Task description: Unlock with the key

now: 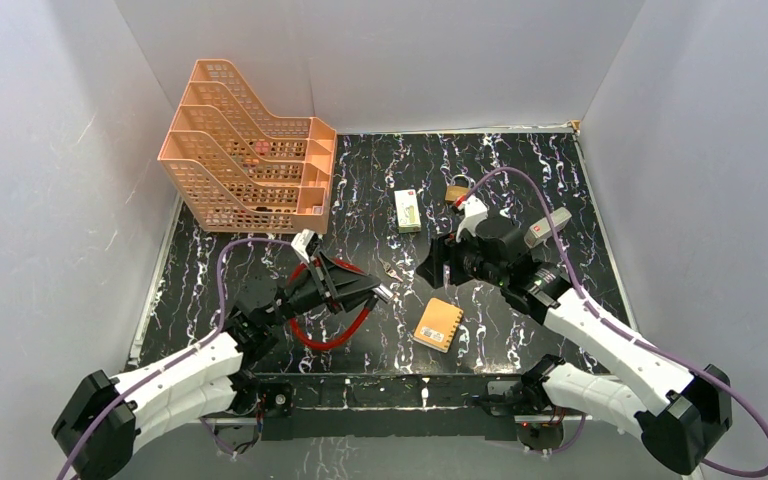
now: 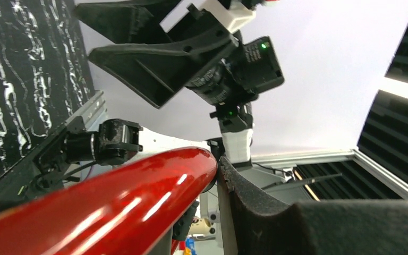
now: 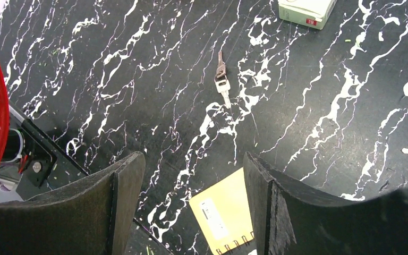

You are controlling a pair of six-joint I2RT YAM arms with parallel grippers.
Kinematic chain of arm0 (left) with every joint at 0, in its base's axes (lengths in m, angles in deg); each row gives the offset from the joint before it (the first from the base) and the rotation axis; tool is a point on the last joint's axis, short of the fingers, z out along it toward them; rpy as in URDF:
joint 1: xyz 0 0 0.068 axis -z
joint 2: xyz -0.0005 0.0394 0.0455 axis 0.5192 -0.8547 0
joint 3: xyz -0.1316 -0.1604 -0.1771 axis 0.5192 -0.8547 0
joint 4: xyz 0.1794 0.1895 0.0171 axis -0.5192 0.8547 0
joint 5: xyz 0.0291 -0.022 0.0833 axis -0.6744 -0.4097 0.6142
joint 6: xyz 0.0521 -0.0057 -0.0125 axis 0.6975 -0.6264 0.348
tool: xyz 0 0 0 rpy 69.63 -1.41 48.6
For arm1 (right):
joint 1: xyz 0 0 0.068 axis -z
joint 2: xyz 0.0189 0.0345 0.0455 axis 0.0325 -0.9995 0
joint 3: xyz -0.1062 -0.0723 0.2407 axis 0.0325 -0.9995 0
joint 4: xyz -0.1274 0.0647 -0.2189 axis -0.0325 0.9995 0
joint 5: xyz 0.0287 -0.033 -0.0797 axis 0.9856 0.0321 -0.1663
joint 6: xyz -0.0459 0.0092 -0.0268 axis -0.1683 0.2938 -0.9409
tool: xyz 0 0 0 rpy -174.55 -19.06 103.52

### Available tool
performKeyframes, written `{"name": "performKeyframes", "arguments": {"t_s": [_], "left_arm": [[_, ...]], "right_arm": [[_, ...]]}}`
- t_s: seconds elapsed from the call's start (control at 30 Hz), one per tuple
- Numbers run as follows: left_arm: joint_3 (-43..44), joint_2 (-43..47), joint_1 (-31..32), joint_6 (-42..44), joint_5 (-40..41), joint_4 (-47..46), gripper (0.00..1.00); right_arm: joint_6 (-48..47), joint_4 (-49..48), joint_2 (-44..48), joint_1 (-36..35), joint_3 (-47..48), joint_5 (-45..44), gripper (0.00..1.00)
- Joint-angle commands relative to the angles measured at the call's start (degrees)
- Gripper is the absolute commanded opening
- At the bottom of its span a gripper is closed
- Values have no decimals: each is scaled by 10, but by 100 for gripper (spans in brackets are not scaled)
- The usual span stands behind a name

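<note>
The key [image 3: 222,79], small, flat and dull metal, lies on the black marbled mat ahead of my right gripper [image 3: 191,170], which hovers open and empty above the mat. From above, the key [image 1: 392,272] lies between the two grippers. My right gripper [image 1: 438,265] is just right of it. My left gripper [image 1: 378,292] is shut on the red cable loop [image 1: 328,342] and holds it off the mat. In the left wrist view the cable [image 2: 111,212] is pressed against the right finger [image 2: 276,212]. The brass padlock [image 1: 457,192] sits at the back, behind the right arm.
A yellow spiral notebook [image 1: 439,323] lies near the front, under the right gripper in the right wrist view [image 3: 220,212]. A white-green box [image 1: 407,210] lies mid-back. A peach file rack [image 1: 250,150] stands back left. White walls surround the mat.
</note>
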Motion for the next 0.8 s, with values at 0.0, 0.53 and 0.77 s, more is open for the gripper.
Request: {"name": "performKeyframes", "arguments": {"t_s": [0.0, 0.53, 0.77], "left_arm": [[35, 15, -12, -10, -39, -72, 0], [118, 211, -29, 182, 134, 497, 0], [125, 235, -29, 197, 151, 534, 0]], "right_arm": [[-14, -59, 2, -3, -8, 2, 75], [1, -168, -223, -14, 40, 35, 55], [6, -213, -349, -17, 99, 18, 52]]}}
